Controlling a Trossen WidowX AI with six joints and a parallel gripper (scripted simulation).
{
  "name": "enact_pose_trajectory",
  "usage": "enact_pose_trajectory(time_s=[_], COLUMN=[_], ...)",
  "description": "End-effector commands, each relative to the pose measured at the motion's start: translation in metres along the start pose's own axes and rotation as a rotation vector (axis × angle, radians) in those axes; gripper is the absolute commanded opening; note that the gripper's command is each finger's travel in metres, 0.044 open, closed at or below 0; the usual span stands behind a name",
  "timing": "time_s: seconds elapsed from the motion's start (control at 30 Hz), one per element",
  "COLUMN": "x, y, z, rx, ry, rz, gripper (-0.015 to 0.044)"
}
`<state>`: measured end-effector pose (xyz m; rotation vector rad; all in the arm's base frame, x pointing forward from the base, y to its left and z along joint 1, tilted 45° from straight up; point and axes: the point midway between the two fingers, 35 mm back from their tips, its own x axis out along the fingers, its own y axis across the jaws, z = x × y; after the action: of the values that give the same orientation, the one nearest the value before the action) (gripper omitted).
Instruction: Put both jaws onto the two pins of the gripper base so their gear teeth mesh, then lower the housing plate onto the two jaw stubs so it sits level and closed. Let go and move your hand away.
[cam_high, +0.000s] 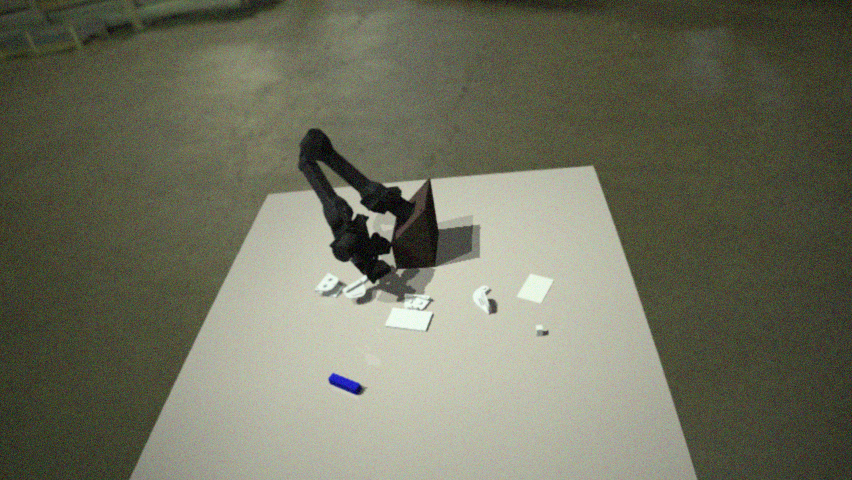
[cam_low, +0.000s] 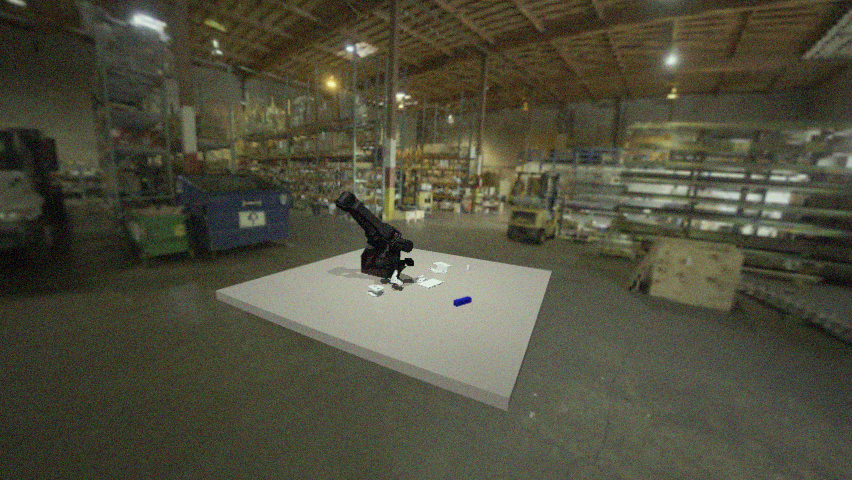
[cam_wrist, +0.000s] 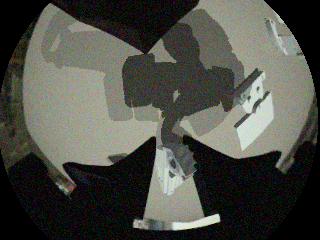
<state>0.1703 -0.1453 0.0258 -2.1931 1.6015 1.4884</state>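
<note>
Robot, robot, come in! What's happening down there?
End effector shut on white toothed piece. White plate lying flat on table. Blue bar well aside.
</note>
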Motion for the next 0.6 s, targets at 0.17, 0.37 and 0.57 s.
enact_pose_trajectory(time_s=[0.17, 0.37, 0.57], x=[-0.007, -0.025, -0.044], y=[0.000, -0.002, -0.001], z=[-0.002, -0.002, -0.002], rx=[0.009, 0.009, 0.009], ry=[0.005, 0.002, 0.003], rz=[0.001, -0.002, -0.001], gripper=[0.0037, 0.0037, 0.0037])
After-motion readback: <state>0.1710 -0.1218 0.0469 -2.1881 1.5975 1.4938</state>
